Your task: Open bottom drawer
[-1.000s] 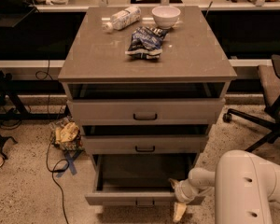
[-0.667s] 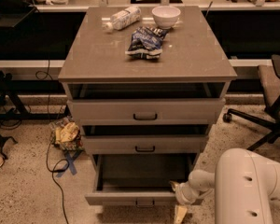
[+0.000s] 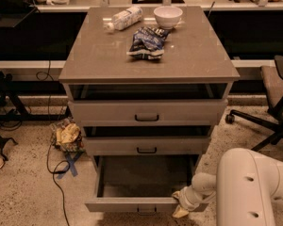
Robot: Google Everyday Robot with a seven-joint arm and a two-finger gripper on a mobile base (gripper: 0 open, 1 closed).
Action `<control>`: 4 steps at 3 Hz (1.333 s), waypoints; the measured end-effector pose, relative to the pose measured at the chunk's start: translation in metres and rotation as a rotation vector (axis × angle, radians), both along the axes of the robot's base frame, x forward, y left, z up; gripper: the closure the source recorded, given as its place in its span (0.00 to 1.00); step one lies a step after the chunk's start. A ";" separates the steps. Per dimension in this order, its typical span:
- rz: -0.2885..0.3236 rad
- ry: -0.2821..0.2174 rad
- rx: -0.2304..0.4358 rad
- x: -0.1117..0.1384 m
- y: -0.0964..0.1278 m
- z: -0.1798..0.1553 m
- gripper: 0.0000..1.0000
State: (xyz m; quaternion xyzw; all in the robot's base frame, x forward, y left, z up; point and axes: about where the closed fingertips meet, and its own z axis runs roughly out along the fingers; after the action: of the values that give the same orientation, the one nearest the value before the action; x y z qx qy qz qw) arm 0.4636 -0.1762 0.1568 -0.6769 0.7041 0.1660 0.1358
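Observation:
The bottom drawer (image 3: 132, 204) of the grey-beige cabinet is pulled well out, its empty inside showing, and its small black handle (image 3: 146, 211) sits at the lower edge of the view. My gripper (image 3: 180, 206) is at the drawer's front right corner, touching or very close to the front panel. My white arm (image 3: 247, 187) fills the lower right. The middle drawer (image 3: 146, 146) and top drawer (image 3: 147, 112) are each slightly out.
On the cabinet top (image 3: 198, 55) lie a plastic bottle (image 3: 123, 19), a white bowl (image 3: 168, 16) and a chip bag (image 3: 146, 41). An office chair (image 3: 273, 107) stands right. A yellow bag (image 3: 68, 135) and cables lie on the floor left.
The gripper and arm have shifted only slightly at the drawer's front right corner. The bottom drawer is pulled out slightly further than before.

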 end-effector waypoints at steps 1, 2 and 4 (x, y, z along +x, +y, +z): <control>0.000 0.000 0.000 0.000 0.000 0.001 0.73; -0.027 -0.011 0.012 -0.015 -0.007 0.005 1.00; -0.055 -0.036 0.046 -0.037 -0.017 -0.003 1.00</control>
State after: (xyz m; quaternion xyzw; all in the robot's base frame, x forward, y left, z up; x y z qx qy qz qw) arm 0.4262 -0.1928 0.1541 -0.6568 0.7159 0.1663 0.1686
